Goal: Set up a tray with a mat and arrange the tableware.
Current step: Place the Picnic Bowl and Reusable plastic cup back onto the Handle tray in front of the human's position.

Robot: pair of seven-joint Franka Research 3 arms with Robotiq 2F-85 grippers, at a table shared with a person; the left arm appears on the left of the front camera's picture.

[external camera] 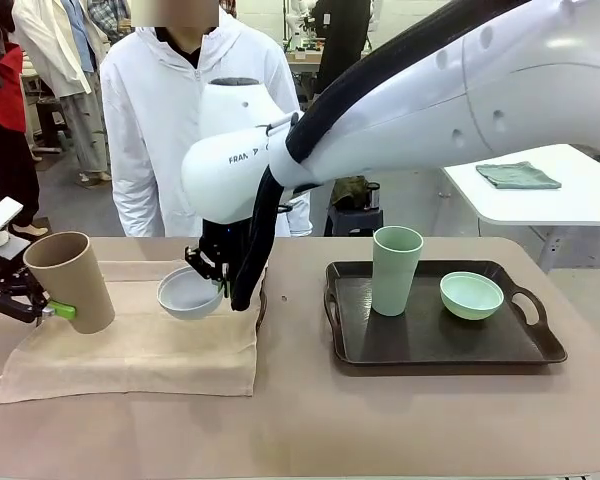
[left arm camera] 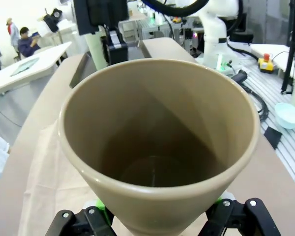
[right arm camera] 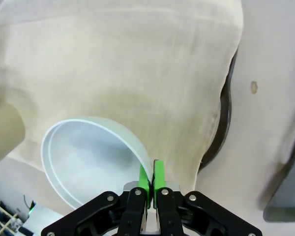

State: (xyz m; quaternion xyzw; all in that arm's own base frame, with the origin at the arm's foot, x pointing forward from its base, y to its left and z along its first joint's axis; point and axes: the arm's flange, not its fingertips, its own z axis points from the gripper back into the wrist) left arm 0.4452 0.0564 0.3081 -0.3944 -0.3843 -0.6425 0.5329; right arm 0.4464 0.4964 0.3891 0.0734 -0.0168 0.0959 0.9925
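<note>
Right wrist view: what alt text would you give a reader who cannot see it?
The right gripper pinches the rim of a white bowl, holding it over a beige mat that drapes a dark tray.

L gripper gripping wide, R gripper pinched tight, pointing down.

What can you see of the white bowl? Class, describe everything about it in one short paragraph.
The white bowl is small, round and smooth, plastic by its look, with a thin rim and an empty inside. It hangs tilted over the beige cloth mat. The right gripper is shut on its rim, one green pad inside and one outside. Its base is clear of the mat.
</note>
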